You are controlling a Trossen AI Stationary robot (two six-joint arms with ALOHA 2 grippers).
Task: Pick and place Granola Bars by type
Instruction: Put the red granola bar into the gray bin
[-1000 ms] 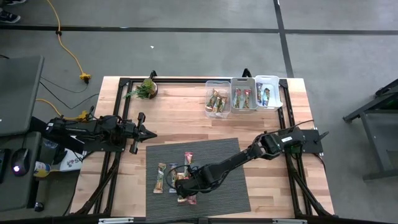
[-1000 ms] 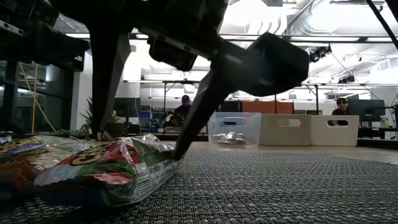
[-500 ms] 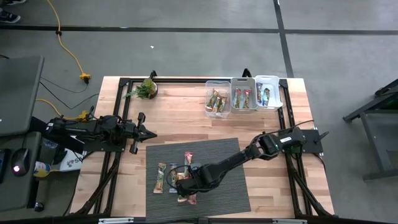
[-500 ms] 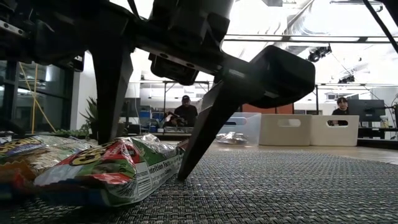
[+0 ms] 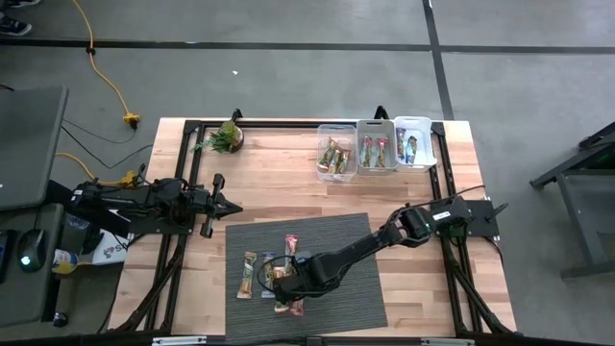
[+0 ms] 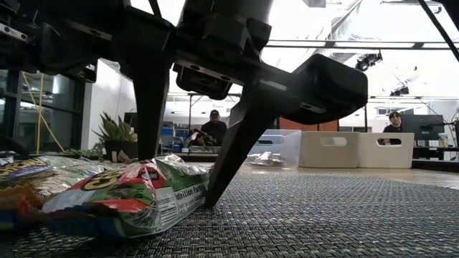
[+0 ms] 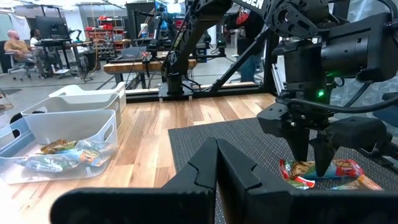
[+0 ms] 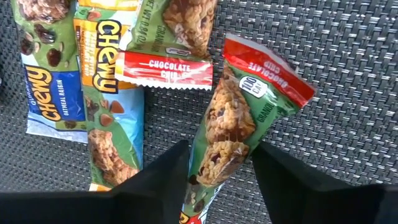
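The right hand [image 8: 217, 165] has been narrowed, its half-spread fingers bracketing, not yet pinching, the red-and-green shiny wrapped granola bar [image 8: 239, 124] between them.

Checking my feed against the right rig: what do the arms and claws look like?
Both arms are matte black with chunky jointed segments. Each claw has two flat, tapering black fingers: the right claw shows them as angular blades under a boxy black wrist; the left claw comes to a wedge-like tip. A small green light glows on the right arm's housing.
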